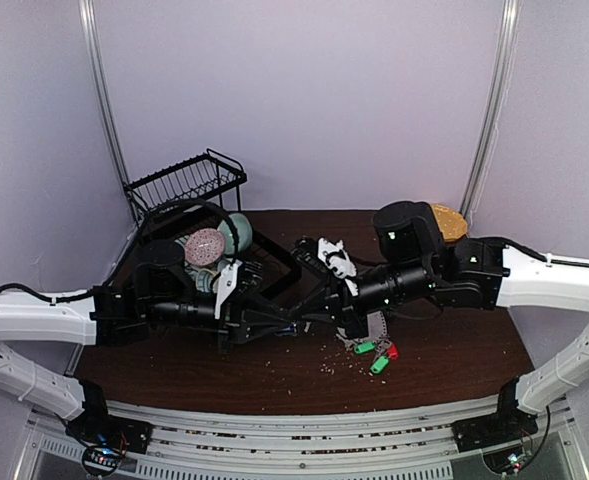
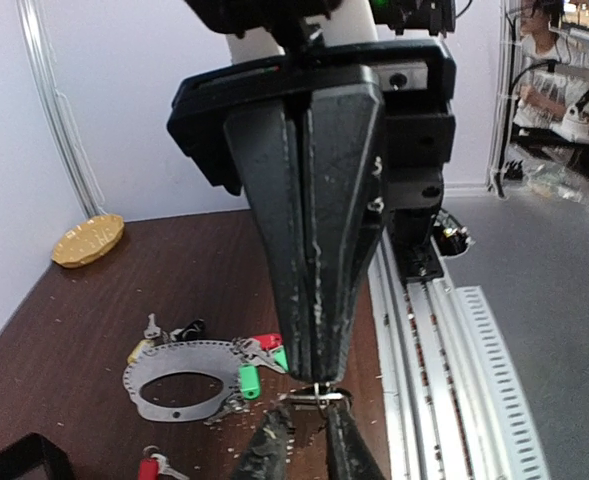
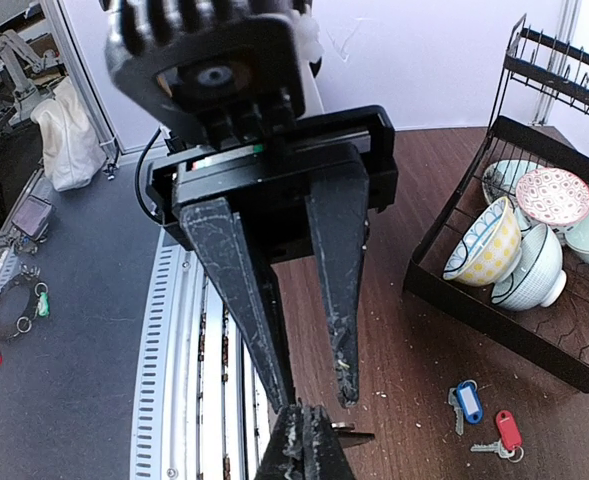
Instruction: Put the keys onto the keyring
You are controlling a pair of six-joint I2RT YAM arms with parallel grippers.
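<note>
Above the table, my right gripper (image 3: 319,412) is shut on a small silver key (image 2: 314,396), whose end sticks out at its tip (image 3: 359,438). My left gripper (image 2: 312,410) meets it head-on. Its fingers (image 3: 340,300) have not yet closed on the same key from both sides. In the top view the two grippers meet at the table's middle front, left (image 1: 309,322) and right (image 1: 346,318). The flat oval keyring (image 2: 179,355) lies on the table to the side. Keys with green (image 2: 248,381) and red (image 2: 266,341) tags lie at its rim. A blue-tagged key (image 3: 466,400) and a red-tagged one (image 3: 507,430) lie apart.
A black dish rack (image 1: 189,180) holding several bowls (image 3: 514,250) stands at the back left. A yellow-orange plate (image 1: 449,222) sits at the back right. The slotted metal rail (image 2: 444,350) runs along the near edge. Crumbs are scattered over the dark wood.
</note>
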